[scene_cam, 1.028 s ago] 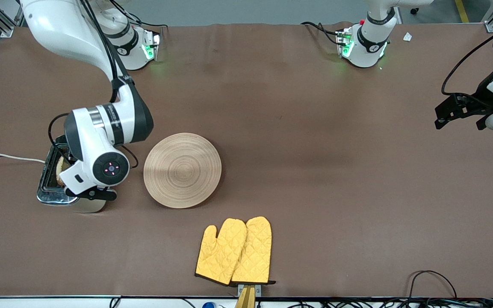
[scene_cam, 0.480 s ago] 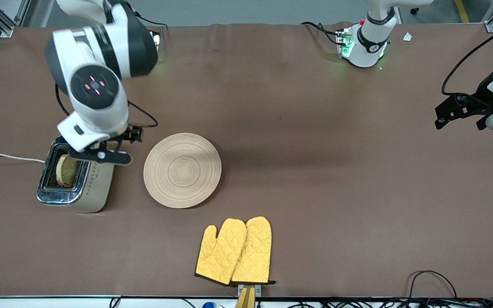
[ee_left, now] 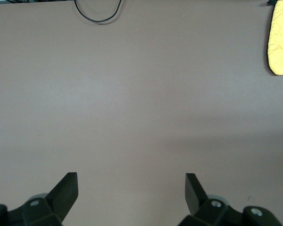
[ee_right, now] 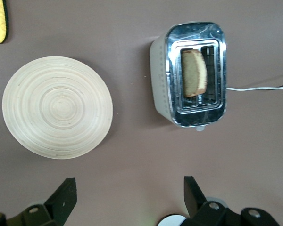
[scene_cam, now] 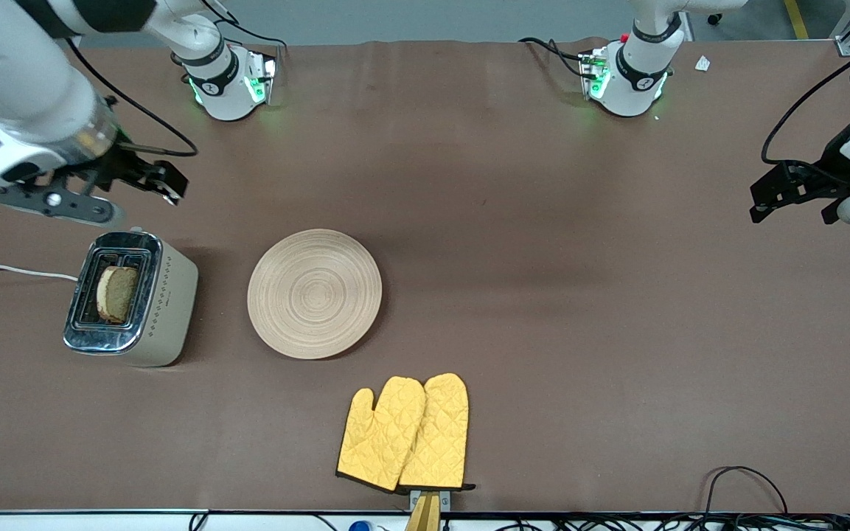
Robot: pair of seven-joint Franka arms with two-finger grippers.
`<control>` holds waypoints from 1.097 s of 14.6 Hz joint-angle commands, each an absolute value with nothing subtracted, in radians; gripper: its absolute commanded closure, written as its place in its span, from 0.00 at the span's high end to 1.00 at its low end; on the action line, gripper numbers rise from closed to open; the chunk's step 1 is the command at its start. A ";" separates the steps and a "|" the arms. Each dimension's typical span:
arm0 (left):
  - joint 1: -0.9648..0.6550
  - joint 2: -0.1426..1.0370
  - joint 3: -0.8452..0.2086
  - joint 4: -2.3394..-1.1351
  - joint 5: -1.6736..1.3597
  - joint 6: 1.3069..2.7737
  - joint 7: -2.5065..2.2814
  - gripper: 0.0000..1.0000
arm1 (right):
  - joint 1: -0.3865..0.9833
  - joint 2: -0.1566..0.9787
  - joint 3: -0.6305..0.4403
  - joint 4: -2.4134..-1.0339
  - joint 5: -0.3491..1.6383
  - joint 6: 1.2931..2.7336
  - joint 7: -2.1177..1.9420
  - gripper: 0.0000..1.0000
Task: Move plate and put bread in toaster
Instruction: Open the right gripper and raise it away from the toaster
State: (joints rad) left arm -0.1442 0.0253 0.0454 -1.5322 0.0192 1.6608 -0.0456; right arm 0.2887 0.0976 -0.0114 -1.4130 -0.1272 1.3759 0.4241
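In the toaster [scene_cam: 130, 296] you see the bread [scene_cam: 116, 293], beside the plate [scene_cam: 314, 293]. Your right gripper [scene_cam: 111, 188] hangs above, fingers spread; your left gripper [scene_cam: 793, 193] waits, spread too

right tool [scene_cam: 137, 177]: risen off toaster [scene_cam: 130, 299], now over bare table | bread [scene_cam: 116, 293]: uncovered, standing in slot

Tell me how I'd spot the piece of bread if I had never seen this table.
Start at the toaster, the chrome-topped cream box with a white cord at the right arm's end of the brown table, beside the round wooden plate. The bread stands in one of its two slots, partly sticking out. It is the only brown, speckled, crusted slice; the yellow oven mitts lie nearer the front camera.
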 commanded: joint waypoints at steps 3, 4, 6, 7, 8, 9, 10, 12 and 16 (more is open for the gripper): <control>-0.144 0.026 0.043 -1.519 0.038 1.646 -0.041 1.00 | 0.145 -0.024 0.006 -1.564 -0.095 1.428 0.286 1.00; -0.144 0.026 0.043 -1.519 0.038 1.646 -0.043 1.00 | 0.117 -0.044 0.008 -1.584 -0.063 1.442 0.255 1.00; -0.144 0.026 0.043 -1.519 0.038 1.646 -0.044 1.00 | 0.043 -0.055 0.008 -1.588 -0.015 1.440 0.180 1.00; -0.143 0.026 0.043 -1.519 0.038 1.646 -0.044 1.00 | 0.026 -0.055 0.008 -1.586 -0.015 1.440 0.137 1.00; -0.143 0.026 0.043 -1.519 0.038 1.646 -0.043 1.00 | 0.002 -0.055 0.008 -1.585 -0.014 1.440 0.102 1.00; -0.143 0.026 0.043 -1.519 0.038 1.646 -0.044 1.00 | -0.026 -0.057 0.015 -1.585 -0.012 1.440 0.069 1.00; -0.144 0.026 0.043 -1.519 0.040 1.646 -0.044 1.00 | -0.058 -0.055 0.043 -1.583 -0.012 1.442 0.043 1.00; -0.146 0.028 0.043 -1.519 0.040 1.646 -0.049 1.00 | -0.141 -0.055 0.109 -1.583 -0.009 1.440 0.020 1.00; -0.150 0.028 0.043 -1.517 0.041 1.646 -0.049 1.00 | -0.173 -0.060 0.112 -1.582 0.018 1.436 -0.040 1.00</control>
State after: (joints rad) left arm -0.1462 0.0253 0.0448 -1.5322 0.0192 1.6608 -0.0456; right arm -0.1364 -0.0232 0.0936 -1.5438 -0.0069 1.4219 0.0134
